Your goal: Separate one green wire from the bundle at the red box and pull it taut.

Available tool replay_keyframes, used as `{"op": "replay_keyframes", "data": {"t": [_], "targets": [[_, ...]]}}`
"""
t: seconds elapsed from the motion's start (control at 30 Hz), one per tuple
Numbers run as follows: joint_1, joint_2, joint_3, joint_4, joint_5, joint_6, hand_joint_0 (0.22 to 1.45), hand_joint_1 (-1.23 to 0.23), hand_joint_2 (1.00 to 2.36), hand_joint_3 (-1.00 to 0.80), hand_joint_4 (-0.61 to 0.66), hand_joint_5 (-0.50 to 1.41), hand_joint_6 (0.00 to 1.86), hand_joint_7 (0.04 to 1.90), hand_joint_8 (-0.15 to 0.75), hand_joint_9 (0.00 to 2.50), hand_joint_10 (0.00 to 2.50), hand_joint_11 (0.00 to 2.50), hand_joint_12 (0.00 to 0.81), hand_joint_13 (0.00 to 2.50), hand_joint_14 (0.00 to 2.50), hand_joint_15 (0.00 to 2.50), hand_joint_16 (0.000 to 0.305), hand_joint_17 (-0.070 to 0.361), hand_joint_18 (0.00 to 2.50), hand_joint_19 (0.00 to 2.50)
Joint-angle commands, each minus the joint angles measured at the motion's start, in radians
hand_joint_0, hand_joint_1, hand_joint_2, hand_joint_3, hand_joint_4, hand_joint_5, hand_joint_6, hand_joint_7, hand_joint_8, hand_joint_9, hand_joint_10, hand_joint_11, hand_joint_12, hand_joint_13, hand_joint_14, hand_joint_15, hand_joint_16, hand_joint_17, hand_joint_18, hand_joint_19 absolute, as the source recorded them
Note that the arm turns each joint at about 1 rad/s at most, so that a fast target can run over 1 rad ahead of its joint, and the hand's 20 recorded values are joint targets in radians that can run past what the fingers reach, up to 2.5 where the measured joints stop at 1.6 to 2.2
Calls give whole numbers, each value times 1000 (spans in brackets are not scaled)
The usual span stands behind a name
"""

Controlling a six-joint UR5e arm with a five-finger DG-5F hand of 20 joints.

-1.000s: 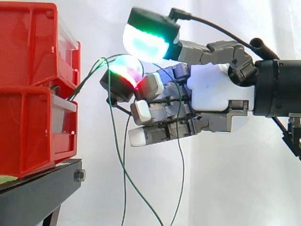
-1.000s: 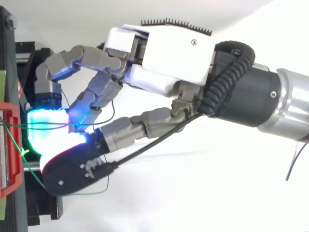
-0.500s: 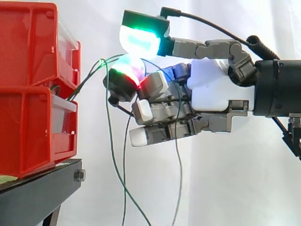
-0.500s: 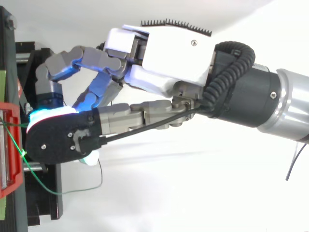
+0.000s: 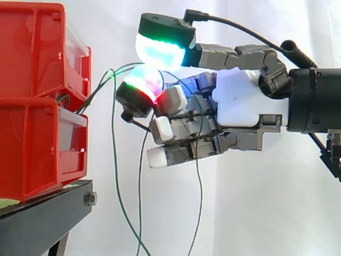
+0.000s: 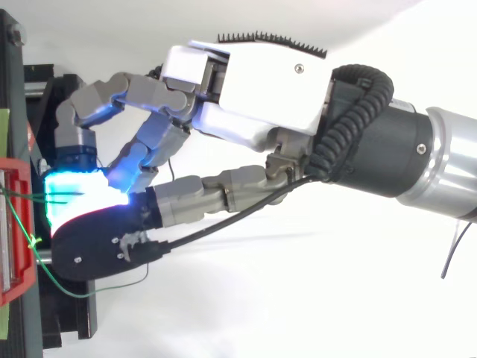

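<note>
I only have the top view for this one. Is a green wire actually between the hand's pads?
Observer: From the side, yes. One wire arcs from the bins into the pinch between the hand's pads.
Operator: Is it taut?
Observer: No. It bows upward before the pinch, and past it drops in a slack loop below the hand.
Operator: Where does the bundle leave the bins?
Observer: From the gap between the two stacked bins. The other wires hang down from near the hand.
</note>
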Motion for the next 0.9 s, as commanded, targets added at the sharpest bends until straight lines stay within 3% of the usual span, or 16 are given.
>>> {"op": "replay_keyframes", "data": {"t": [0.0,0.3,0.37,0.43,0.63,0.87], "targets": [[4,0,0,0,0,-2,627,-844,1019,-235,258,-204,870,1194,392,1041,15,1121,436,988,21,690,54,123,870,484],[8,0,-1,-5,25,-2,618,-832,1020,-226,265,-196,869,1228,392,1058,16,1121,436,991,21,691,54,123,874,484],[10,0,-3,-11,26,-1,602,-818,1011,-352,259,-194,867,1220,389,1059,15,1123,438,991,20,680,54,121,857,483],[10,-1,-6,-18,28,1,554,-716,1000,-500,264,-181,849,1236,403,1082,15,1104,438,995,21,683,55,124,866,505],[15,0,-30,-14,28,8,573,-506,1000,-498,244,-159,811,1249,398,1134,16,1072,432,1001,21,688,55,124,865,536],[13,0,-30,-12,28,11,592,-630,1017,-252,233,-171,805,1263,393,1085,18,1069,437,986,20,692,55,124,844,532]]}}
